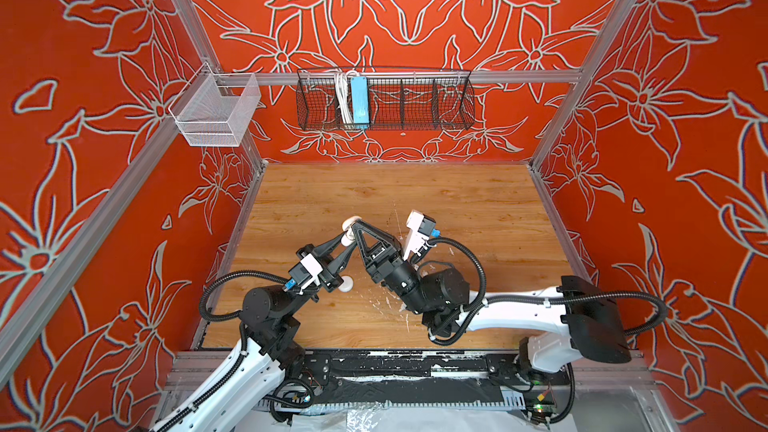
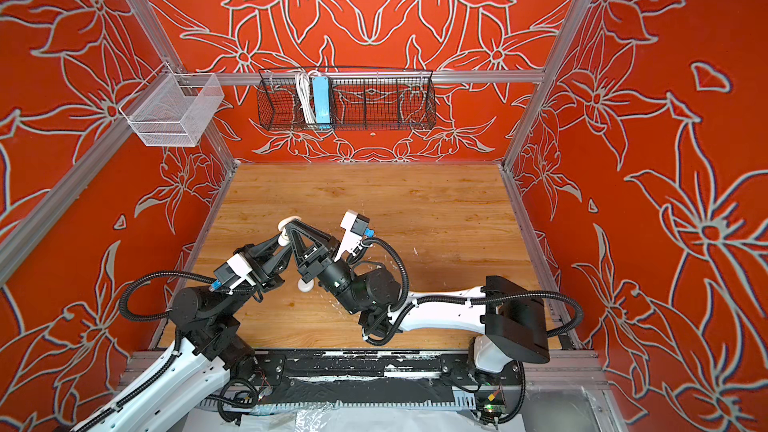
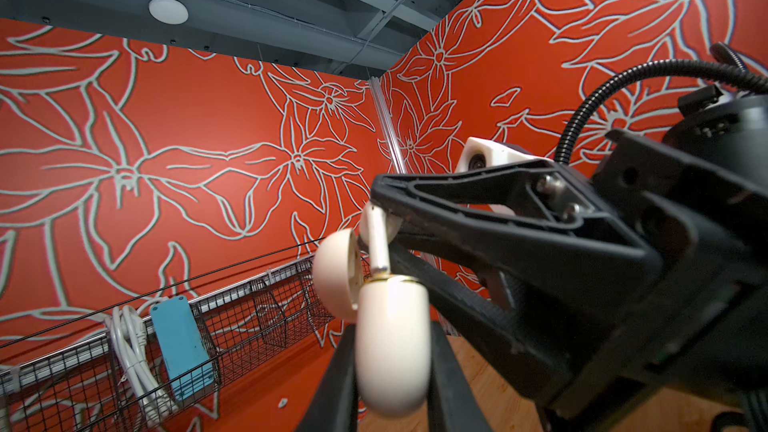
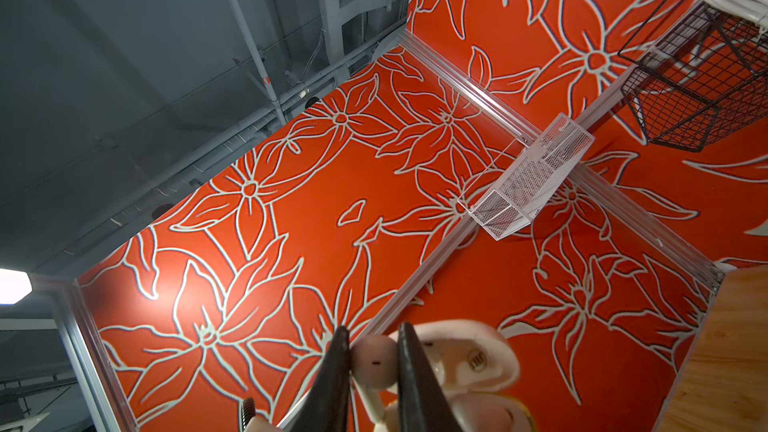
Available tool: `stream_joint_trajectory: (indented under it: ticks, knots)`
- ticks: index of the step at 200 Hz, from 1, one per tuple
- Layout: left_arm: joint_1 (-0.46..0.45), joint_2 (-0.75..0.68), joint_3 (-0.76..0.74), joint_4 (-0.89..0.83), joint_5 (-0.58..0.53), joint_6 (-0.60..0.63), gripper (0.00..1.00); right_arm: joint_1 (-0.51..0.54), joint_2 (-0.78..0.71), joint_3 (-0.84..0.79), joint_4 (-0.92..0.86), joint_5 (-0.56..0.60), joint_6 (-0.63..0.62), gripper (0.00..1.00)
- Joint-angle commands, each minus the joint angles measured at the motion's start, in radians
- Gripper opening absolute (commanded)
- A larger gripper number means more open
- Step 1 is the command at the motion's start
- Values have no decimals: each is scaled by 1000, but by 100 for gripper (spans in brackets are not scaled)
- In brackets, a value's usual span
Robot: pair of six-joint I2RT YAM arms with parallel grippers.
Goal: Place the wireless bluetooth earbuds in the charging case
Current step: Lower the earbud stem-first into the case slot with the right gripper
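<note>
left claw [image 3: 392, 330] clamps the open case [image 3: 392, 367] upright, seemingly so the right claw [image 4: 372, 342], pinching an earbud [image 4: 374, 367], can feed its stem straight in.

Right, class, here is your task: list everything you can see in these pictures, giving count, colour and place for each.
charging case: one, white, lid open, held above the table
earbud: one, white, stem at the case's opening
round piece: one, white, on the table, partly hidden; unclear what it is
table: one, wooden, under both arms
wire basket: one, black, on the back rail
flat box: one, blue, in the wire basket
cable: one, white, beside the flat box
mesh basket: one, white, on the left wall's rail
left gripper: one, black, jaws shut on the charging case
right gripper: one, black, jaws shut on the earbud
</note>
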Motion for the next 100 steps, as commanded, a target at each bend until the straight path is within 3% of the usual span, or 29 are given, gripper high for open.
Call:
stream_joint_trajectory:
  ticks: [1,61,100]
  knots:
    - [-17,-30,47,84,65,12,0,21,20,-55,-141,23,-27,0]
    - [-17,-45,45,88,82,-5,0,22,25,-65,-113,39,-51,0]
    - [-17,-33,51,86,87,-1,0,21,45,-24,-134,-57,-10,0]
